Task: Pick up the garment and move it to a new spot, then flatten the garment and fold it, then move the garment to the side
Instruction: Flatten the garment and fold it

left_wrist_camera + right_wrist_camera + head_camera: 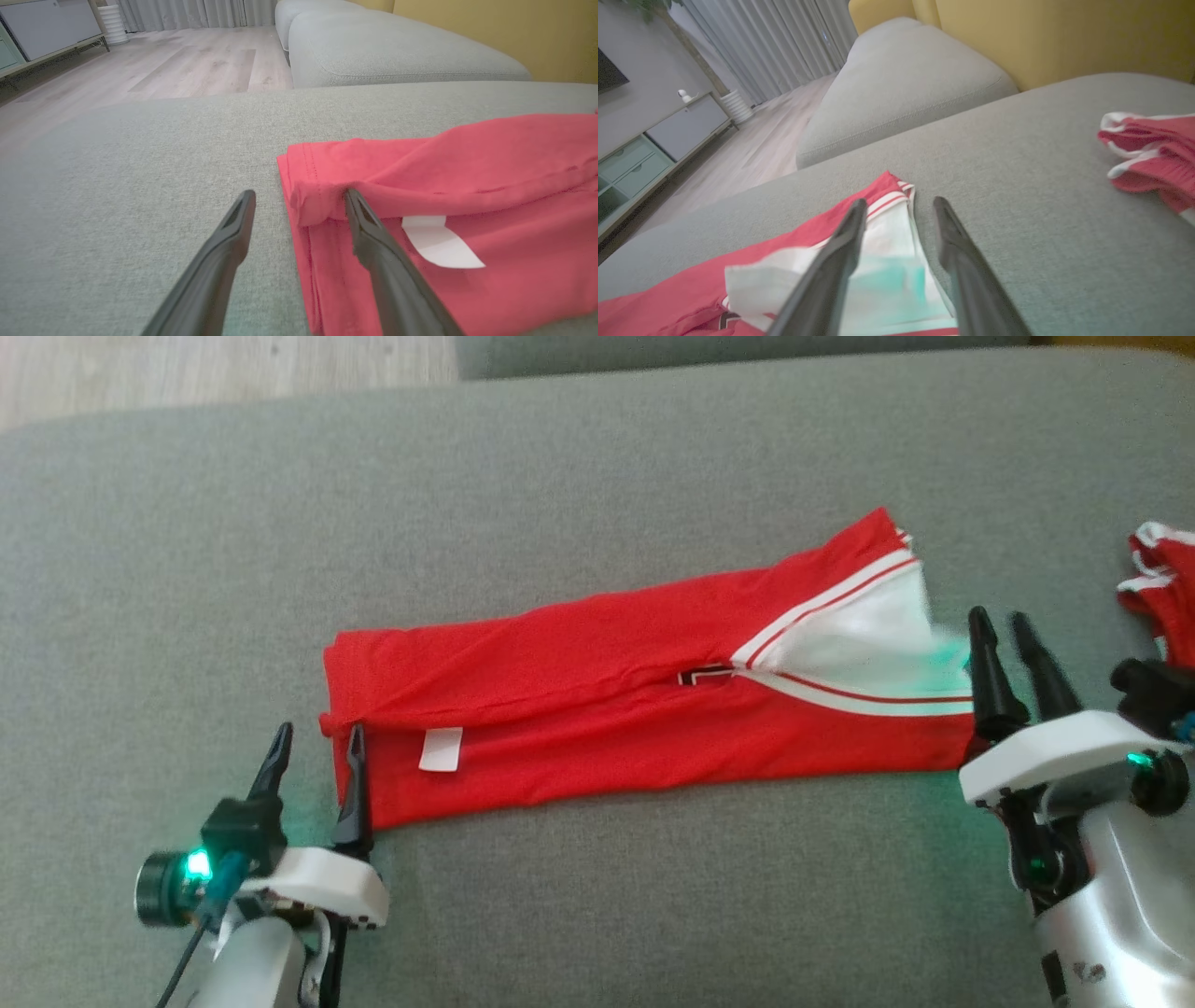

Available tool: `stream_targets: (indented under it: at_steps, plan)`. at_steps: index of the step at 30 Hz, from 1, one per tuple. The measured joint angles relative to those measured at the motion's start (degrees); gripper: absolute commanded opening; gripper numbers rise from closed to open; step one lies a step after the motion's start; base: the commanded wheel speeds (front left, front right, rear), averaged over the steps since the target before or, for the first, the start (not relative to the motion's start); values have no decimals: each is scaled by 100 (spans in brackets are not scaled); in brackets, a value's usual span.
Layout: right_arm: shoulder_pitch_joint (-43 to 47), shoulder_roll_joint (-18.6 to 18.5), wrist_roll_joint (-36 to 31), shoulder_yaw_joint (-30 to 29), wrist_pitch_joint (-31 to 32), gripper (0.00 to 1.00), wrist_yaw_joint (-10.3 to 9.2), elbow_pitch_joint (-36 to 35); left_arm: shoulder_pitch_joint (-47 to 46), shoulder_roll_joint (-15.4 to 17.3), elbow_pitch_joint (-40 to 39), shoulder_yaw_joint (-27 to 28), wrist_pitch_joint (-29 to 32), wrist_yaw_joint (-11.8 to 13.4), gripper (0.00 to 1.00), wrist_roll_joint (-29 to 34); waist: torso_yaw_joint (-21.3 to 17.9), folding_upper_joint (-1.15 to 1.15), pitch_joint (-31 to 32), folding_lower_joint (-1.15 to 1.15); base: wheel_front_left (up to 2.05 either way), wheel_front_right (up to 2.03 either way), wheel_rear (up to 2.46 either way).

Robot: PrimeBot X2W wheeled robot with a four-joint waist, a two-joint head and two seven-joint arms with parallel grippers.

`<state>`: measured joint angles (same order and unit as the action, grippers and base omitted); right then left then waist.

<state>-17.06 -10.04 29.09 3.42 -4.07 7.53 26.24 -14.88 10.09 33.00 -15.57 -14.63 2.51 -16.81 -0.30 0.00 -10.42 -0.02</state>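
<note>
Red garment (607, 709), folded into one long band, stretched between your two claws on a grey sofa cushion (597, 448). Your left claw (318, 733) stands spread wide with nothing pinched, at the band's hemmed end. Its inner finger (373, 242) lies over the rolled hem and its outer finger is over bare cushion. Your right claw (999, 616) is parted too, gripping nothing, with the white side panel (887, 261) just beneath its fingers.

What could go wrong: if you draw the left claw back low, that inner finger will likely drag the hem and pull the top layer off the fold. At the right claw the panel's edge looks lifted and loose (it is blurred, so hard to be sure). A fingertip could hook it and flip it open. A second red-and-white garment (1158, 588) lies crumpled just beyond the right claw's outer side, so a slide that way may bunch the two together.

The cloth is a thin, limp, smooth knit with stitched hems and striped trim. A small white label (441, 749) sits beside the left claw's inner finger. The cushion is coarse, flat weave, probably grippy enough to hold the bottom layer while upper ones slip.
</note>
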Motion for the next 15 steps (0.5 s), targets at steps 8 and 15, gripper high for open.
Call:
stream_targets:
  at_steps: [8, 15]
  plan:
    - [330, 165, -1023, -199, -777, 100, 0, 65, 537, -431, -543, 578, 0, 2, 100, 322, 83, 0, 332, 1, 0, 0, 0]
    - [627, 424, -1673, -199, -969, 100, 0, 253, 1097, -601, -1010, 711, 0, -55, 100, 677, 169, 0, 567, 1, 0, 0, 0]
